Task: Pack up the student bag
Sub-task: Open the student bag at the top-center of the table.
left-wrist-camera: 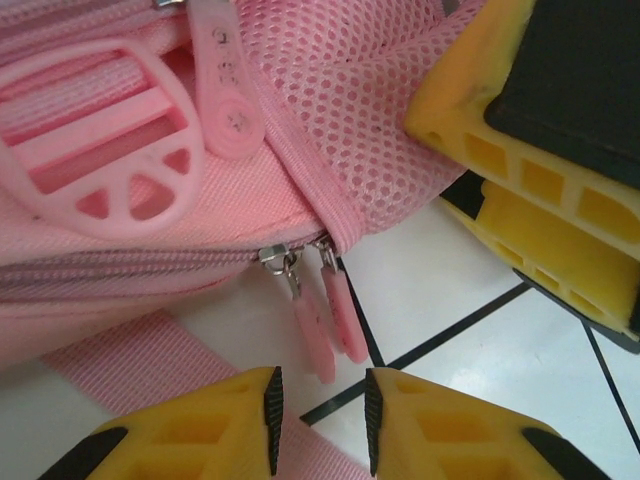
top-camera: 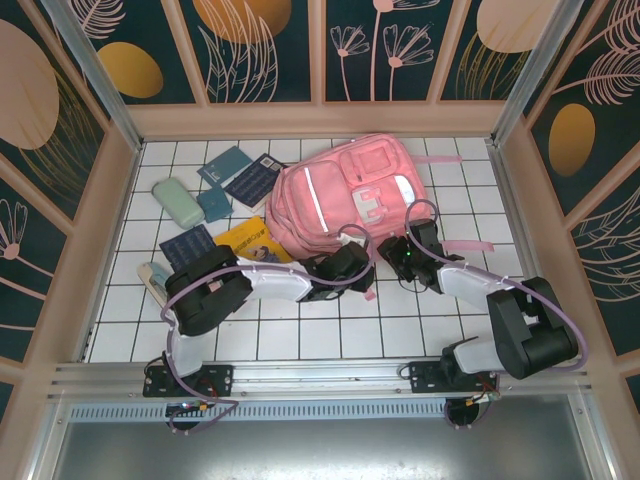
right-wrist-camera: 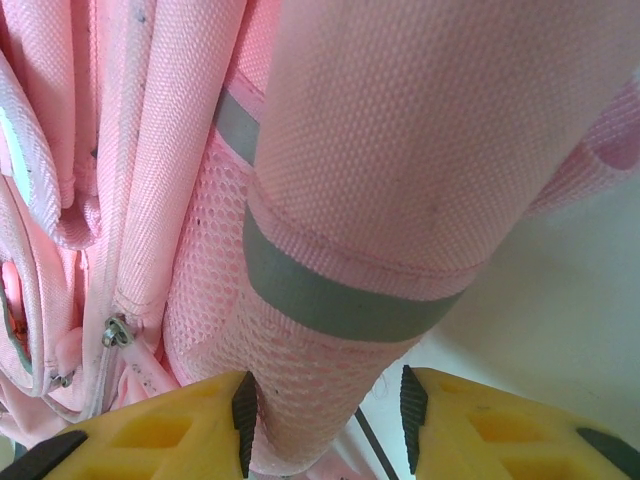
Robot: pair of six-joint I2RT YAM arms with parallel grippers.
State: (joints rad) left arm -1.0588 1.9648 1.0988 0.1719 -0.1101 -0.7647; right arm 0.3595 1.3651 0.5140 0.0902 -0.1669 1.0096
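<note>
Student bag (top-camera: 345, 195) lying flat on the counter (top-camera: 300, 335), centre-far. Over to left jaws: narrowed, clamping nothing, aimed at twin zip pulls (left-wrist-camera: 345, 315), presumably to open up. Then right jaws: apart, astride mesh side panel (right-wrist-camera: 300, 400), likely for bracing.

White-tiled table (top-camera: 400, 335), dark grout lines, a metal rail (top-camera: 320, 372) along its near edge. Teal walls (top-camera: 265, 50) with pink and gold plant prints close the other three edges. Light is even.
</note>
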